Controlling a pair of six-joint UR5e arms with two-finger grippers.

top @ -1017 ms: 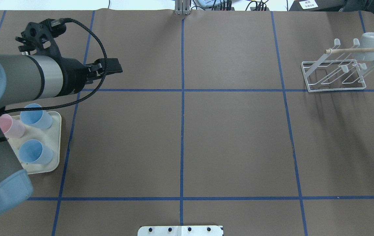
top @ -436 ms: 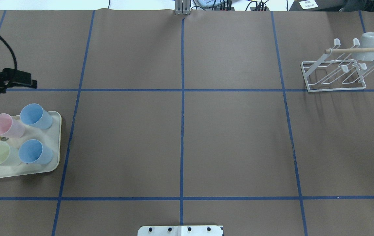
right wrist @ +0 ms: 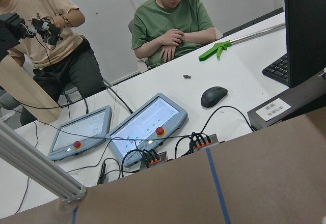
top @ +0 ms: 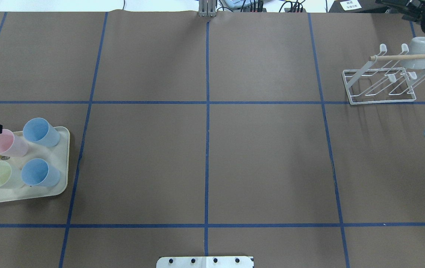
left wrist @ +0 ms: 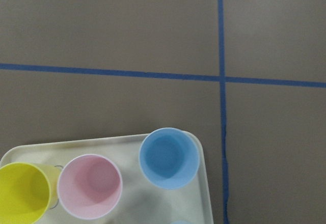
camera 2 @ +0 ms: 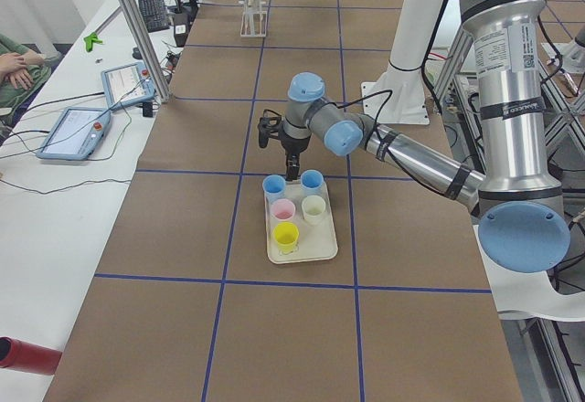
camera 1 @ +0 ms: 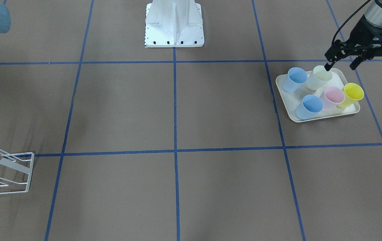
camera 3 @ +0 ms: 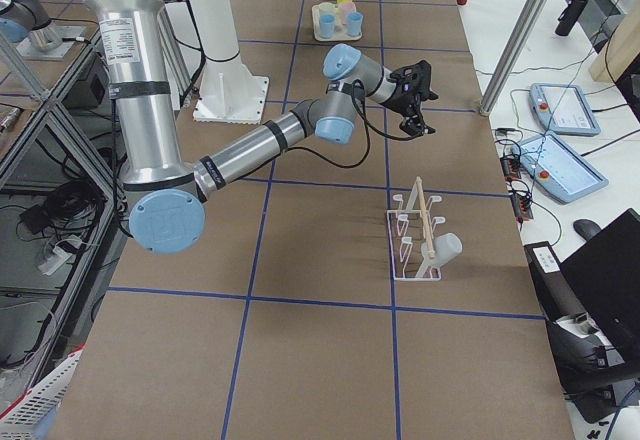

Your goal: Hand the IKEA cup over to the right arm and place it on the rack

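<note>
At the counter's (top: 205, 156) left end, five cups stand upright on a cream tray (top: 30, 193). A blue cup (camera 1: 295, 79) and a second blue cup (camera 1: 309, 107) line the tray's side that faces the counter's middle. A pale green cup (camera 1: 318, 78) and a pink cup (camera 1: 332, 97) stand behind them, and a yellow cup (camera 1: 351, 94) is outermost, just beside the pink one.

The left gripper (camera 1: 340, 67) hangs above the tray, pointing down. Its two fingers are spread wide with nothing between them, and they touch no cup. Which cup it is over cannot be told from these angles. Its wrist camera looks down on one blue cup, the pink cup, the yellow cup and a tray corner.

The rack (top: 382, 83) sits near the counter's far right corner, towards the operators' edge. A pale grey cup (top: 420, 52) hangs upside down on a prong at its right end.

The right arm (camera 3: 290, 125) reaches out over the counter towards the operators' edge. The right gripper (camera 3: 413, 120) is raised and well apart from the rack. Its fingers are spread wide, and nothing is seen in it.

Blue tape lines (top: 207, 111) divide the counter into squares.
</note>
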